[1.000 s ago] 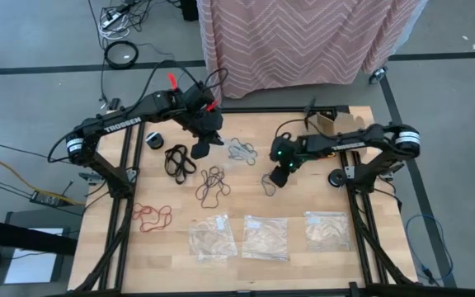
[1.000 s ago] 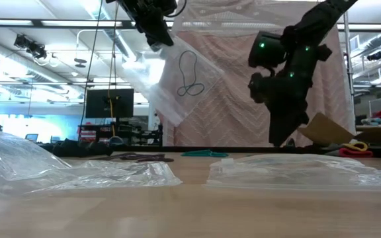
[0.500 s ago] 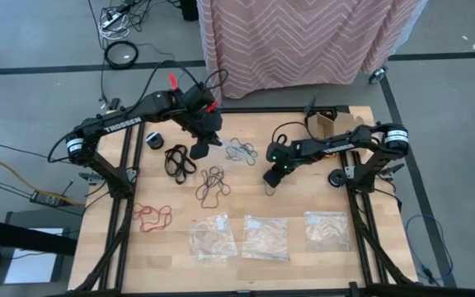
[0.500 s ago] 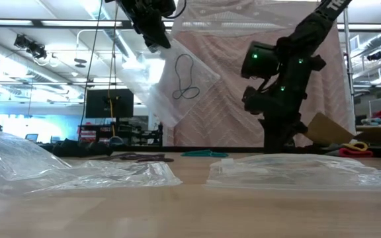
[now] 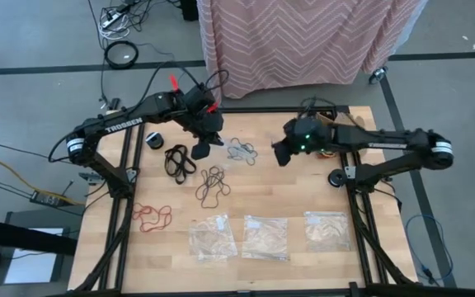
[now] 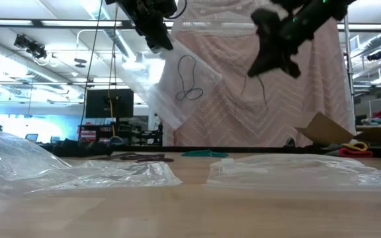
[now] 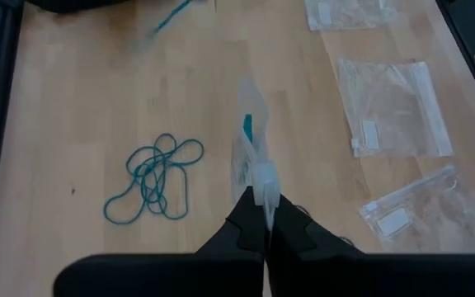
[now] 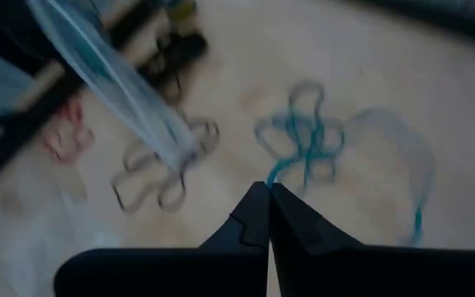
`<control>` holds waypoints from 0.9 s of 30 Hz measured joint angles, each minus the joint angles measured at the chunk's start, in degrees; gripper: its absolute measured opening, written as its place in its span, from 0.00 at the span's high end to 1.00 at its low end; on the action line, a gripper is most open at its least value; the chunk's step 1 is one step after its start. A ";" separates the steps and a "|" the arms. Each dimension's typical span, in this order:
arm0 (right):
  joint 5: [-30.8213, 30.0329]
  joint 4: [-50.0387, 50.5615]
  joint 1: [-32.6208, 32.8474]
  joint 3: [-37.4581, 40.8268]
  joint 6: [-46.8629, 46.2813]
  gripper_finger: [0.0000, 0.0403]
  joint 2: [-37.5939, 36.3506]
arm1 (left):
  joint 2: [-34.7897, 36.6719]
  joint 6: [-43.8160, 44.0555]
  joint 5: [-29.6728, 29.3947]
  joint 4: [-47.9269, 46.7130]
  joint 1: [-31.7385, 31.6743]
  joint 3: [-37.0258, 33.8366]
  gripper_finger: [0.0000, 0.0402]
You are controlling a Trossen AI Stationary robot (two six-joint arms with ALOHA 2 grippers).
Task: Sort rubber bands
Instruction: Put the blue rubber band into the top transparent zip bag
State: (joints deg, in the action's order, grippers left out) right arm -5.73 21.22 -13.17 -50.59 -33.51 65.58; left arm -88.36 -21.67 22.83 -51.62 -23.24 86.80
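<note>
R gripper (image 5: 280,153), up off the wooden table (image 5: 295,194) since a sec ago, fingers pinched on one thin teal-blue rubber band (image 8: 291,165), right of the teal-blue band cluster (image 5: 240,150). L gripper (image 5: 201,148) left of that cluster, nipping a clear plastic bag (image 6: 170,82) aloft. Pick looks made; bagging likely next.

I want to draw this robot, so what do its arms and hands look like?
Draw two thin black arms made of jointed segments. The left arm has white letters on it, red tabs near the wrist and black cables looping over it. The right arm has a small green light near its wrist. Each ends in a hand with two flat dark fingers: the left hand and the right hand.
</note>
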 joint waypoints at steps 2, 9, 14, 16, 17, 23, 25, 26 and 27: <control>-1.14 -0.24 -0.35 -2.20 0.77 1.00 -0.98 | -0.04 0.30 0.02 1.32 -0.02 -1.60 1.00; -1.68 -0.09 -0.54 -11.39 6.44 1.00 0.62 | -0.17 2.44 0.01 8.89 -0.02 -7.18 1.00; 0.11 0.02 -0.48 -18.26 10.35 1.00 4.35 | -0.13 4.11 2.00 12.66 -0.02 -8.79 1.00; 1.13 0.41 -0.13 -20.48 11.39 1.00 6.00 | -0.13 4.33 2.24 13.33 0.00 -9.09 1.00; 1.43 0.49 0.01 -21.43 11.86 1.00 6.81 | -0.13 4.40 2.29 13.46 0.00 -9.09 1.00; 2.80 2.73 1.05 -26.05 14.25 1.00 11.29 | -0.13 5.28 2.31 14.30 0.00 -9.11 1.00; 2.92 3.21 1.56 -27.36 14.87 1.00 12.22 | -0.13 5.31 2.32 14.28 -0.01 -9.11 1.00; 2.93 3.16 1.79 -27.99 15.28 1.00 12.40 | -0.13 5.31 2.36 14.30 -0.02 -9.11 1.00; 2.93 3.14 1.93 -28.45 15.65 1.00 12.44 | -0.13 5.33 2.36 14.26 -0.02 -9.11 1.00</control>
State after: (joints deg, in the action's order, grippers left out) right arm -2.81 24.36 -11.24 -79.04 -17.86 78.01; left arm -88.49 -16.34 25.19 -37.36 -23.27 77.69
